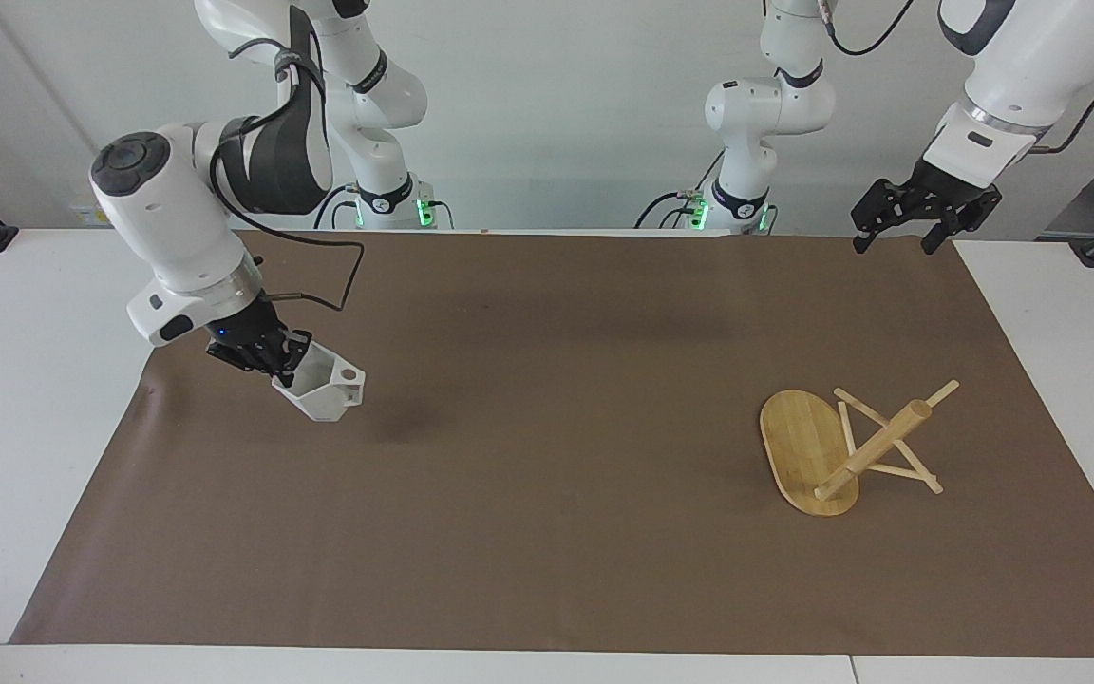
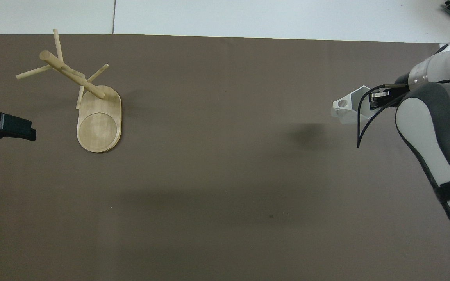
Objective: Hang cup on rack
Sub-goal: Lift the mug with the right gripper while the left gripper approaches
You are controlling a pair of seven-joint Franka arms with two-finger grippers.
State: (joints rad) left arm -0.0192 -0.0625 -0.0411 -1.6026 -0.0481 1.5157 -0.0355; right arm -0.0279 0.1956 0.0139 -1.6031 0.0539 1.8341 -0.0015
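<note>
Right gripper (image 1: 292,366) pinches cup (image 1: 324,388) rim, lifted over mat (image 1: 547,532); left gripper (image 1: 894,233) waits spread, rack (image 1: 808,451) upright below it.

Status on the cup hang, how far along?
Done: right tool is shut on the cup's rim and has it clear of the mat. In hand: carrying it. Left: the rack stands upright, pegs bare; left tool waits open at the mat's edge.
</note>
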